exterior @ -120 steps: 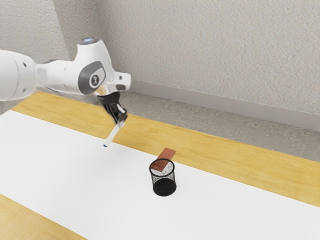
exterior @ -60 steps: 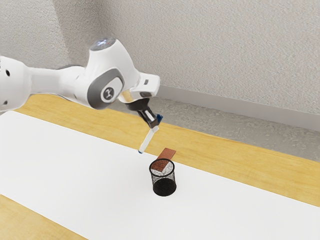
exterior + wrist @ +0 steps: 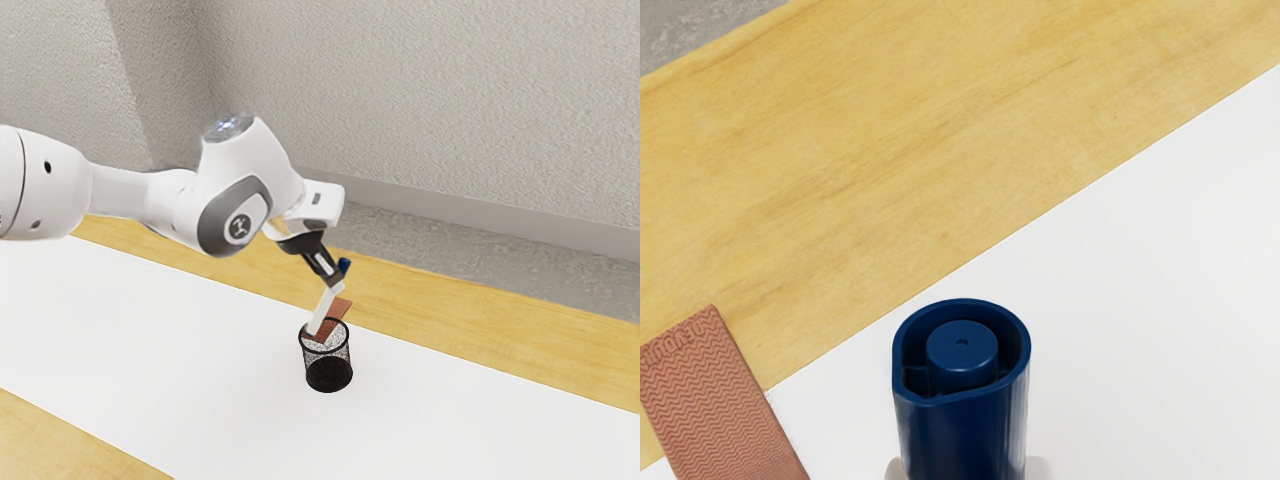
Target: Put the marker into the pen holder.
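In the exterior view, the Franka arm is extended from the left over the white mat. Next along, the white-barrelled marker is held aslant, its lower end leaning toward the exterior view's left and seen against the mouth of the black mesh pen holder; whether the rim has been passed cannot be told. The lean should be eased toward upright and the tip centred, since the near-left rim could otherwise be caught and the cup tipped. The barrel is pinched between both fingers of the black two-finger gripper, and that grip is best kept until the lower end is well inside, then loosened gently. Farther right, the blue end is pointed upward, near the ridged reddish-brown bar, which is best left untouched.
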Controlling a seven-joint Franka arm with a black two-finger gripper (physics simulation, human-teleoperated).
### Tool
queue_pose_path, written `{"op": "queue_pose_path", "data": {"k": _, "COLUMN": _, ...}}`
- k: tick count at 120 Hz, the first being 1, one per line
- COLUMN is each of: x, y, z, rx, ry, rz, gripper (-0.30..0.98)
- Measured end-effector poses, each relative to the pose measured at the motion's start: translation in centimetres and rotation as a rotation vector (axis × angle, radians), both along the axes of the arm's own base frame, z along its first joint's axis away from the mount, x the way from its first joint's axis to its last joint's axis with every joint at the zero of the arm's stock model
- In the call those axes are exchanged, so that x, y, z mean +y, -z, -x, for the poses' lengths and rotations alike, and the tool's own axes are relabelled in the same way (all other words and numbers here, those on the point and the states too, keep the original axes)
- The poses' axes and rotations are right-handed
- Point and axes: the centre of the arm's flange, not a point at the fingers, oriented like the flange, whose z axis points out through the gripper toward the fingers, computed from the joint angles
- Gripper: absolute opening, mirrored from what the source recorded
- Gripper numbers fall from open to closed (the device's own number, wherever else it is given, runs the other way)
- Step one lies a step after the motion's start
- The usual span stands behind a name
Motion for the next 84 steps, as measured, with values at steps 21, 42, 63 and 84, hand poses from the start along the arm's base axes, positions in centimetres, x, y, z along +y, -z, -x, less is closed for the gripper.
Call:
{"op": "queue_pose_path", "data": {"k": 21, "x": -0.7, "y": 2.0, "z": -0.4, "rx": 0.019, "ry": 0.009, "rz": 0.008, "gripper": -0.01}}
{"op": "queue_pose_path", "data": {"k": 42, "x": -0.7, "y": 2.5, "z": -0.7, "rx": 0.019, "ry": 0.008, "rz": 0.014, "gripper": 0.11}}
{"op": "queue_pose_path", "data": {"k": 63, "x": -0.7, "y": 2.4, "z": -0.7, "rx": 0.018, "ry": 0.009, "rz": 0.019, "gripper": 0.43}}
{"op": "queue_pose_path", "data": {"k": 84, "x": 1.9, "y": 1.6, "z": -1.8, "rx": 0.051, "ry": -0.035, "rz": 0.016, "gripper": 0.57}}
